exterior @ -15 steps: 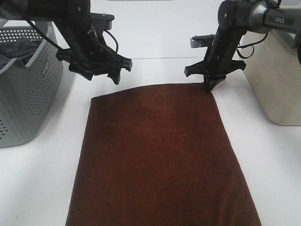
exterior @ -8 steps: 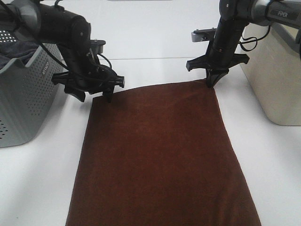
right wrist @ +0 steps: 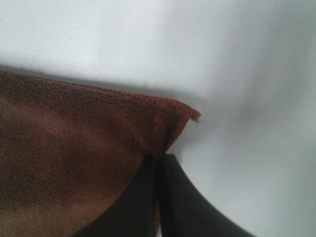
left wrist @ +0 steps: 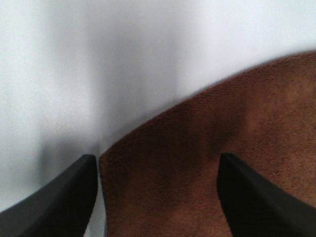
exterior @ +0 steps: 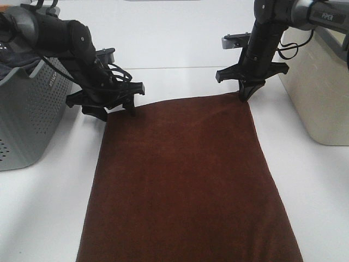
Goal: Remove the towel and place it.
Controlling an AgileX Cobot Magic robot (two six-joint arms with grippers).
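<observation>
The dark reddish-brown towel [exterior: 182, 174] lies flat on the white table, reaching to the near edge of the exterior view. My left gripper [exterior: 115, 112] is open, low over the towel's far left corner, one finger on the bare table and one over the cloth. In the left wrist view the corner [left wrist: 197, 163] sits between the two spread fingers [left wrist: 54, 197]. My right gripper [exterior: 245, 98] is shut on the towel's far right corner. The right wrist view shows that corner [right wrist: 98, 133] pinched between the closed fingers [right wrist: 163, 197].
A grey perforated basket [exterior: 24, 109] with a dark grey cloth [exterior: 11, 60] inside stands at the left. A beige bin [exterior: 319, 93] stands at the right. The white table [exterior: 174, 54] stretches behind the towel.
My left gripper came down from above the table to the towel's far left corner. My right gripper stays on the far right corner, which has lifted slightly.
</observation>
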